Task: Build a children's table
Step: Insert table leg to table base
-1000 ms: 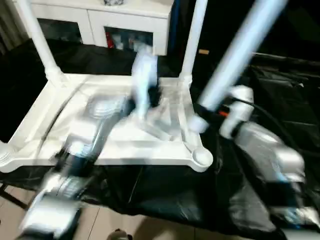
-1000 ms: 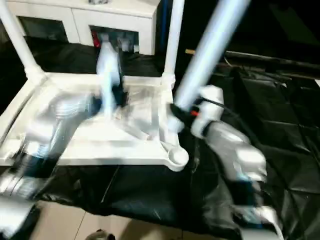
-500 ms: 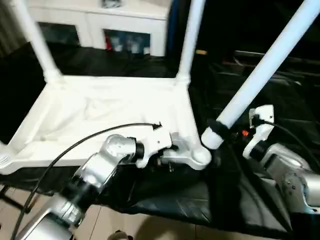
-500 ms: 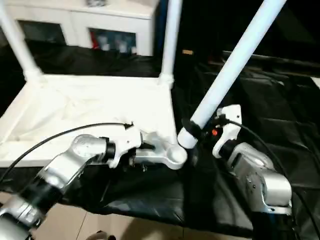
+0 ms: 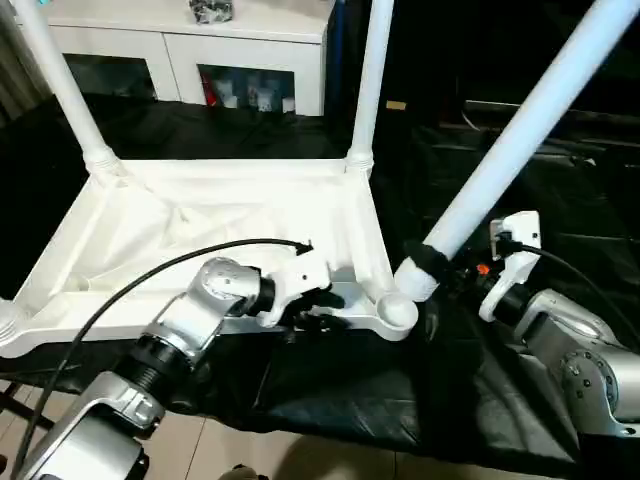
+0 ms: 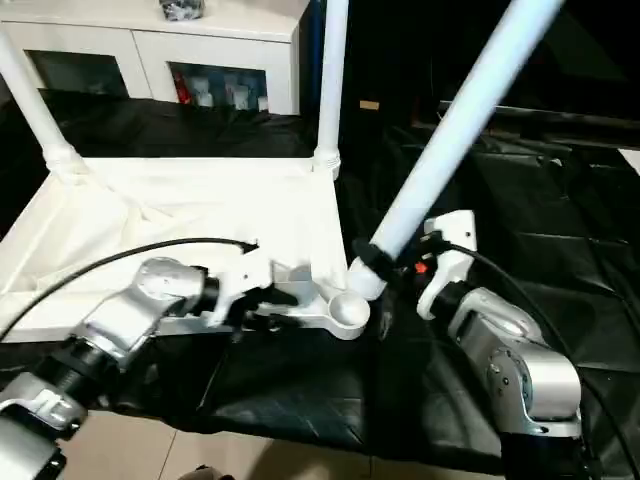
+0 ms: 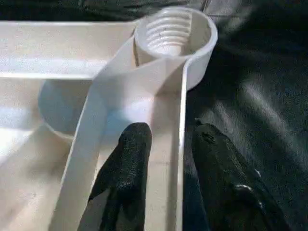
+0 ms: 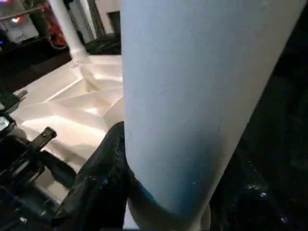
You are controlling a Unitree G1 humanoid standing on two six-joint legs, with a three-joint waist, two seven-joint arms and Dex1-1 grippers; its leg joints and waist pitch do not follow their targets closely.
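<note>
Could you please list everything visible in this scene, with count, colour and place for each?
Table top: one, white, upside down on the black cover, ribbed underside up.
Empty corner socket: one, white, threaded inside, at the near right corner.
Fitted legs: two, white, upright in the far corner sockets; the other is at.
Loose leg: one, white, tilted, its lower end beside the empty socket.
Black cover: one, under the table top.
Cabinet: one, white, glass doors, behind the table top.
Left gripper: black fingers either side of the top's rim wall near the empty socket.
Right gripper: shut on the loose leg near its lower end.
</note>
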